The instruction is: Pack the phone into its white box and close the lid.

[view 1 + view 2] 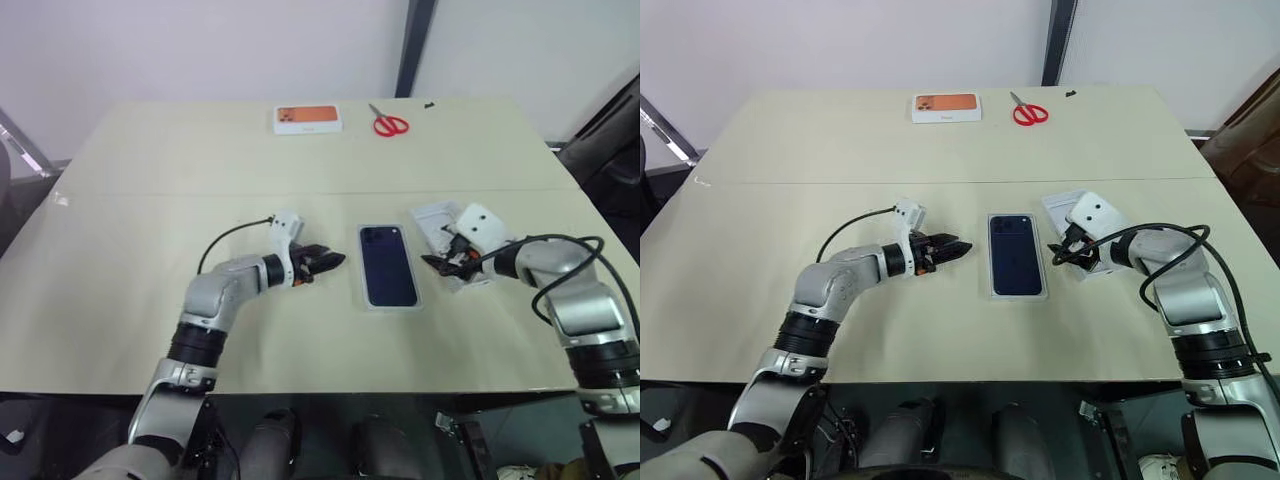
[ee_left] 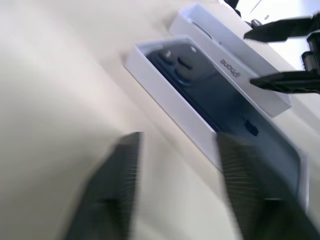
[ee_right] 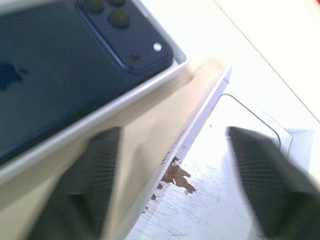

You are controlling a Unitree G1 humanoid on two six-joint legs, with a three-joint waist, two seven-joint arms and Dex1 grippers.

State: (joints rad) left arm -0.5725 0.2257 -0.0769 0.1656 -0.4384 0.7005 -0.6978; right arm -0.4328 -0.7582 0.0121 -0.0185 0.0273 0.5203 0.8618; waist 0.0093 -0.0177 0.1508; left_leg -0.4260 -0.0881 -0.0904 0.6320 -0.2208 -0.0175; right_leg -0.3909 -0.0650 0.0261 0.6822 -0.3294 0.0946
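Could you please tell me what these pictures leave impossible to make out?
- White box floor: covered by the phone.
- Lid top print: faces away in the left wrist view; right gripper overlaps it in the head views.
- Orange-topped box print: too small.

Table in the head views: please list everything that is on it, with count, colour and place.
table: one, pale beige, under everything
orange-topped box: one, white and orange, far edge
scissors: one pair, red handles, far edge, right of that box
white box: one, white, centre, between both arms
phone: one, dark navy, lying inside the white box
lid: one, white, inside up, right of the white box
left claw: black, open, left of the white box
right claw: black, open, over the lid
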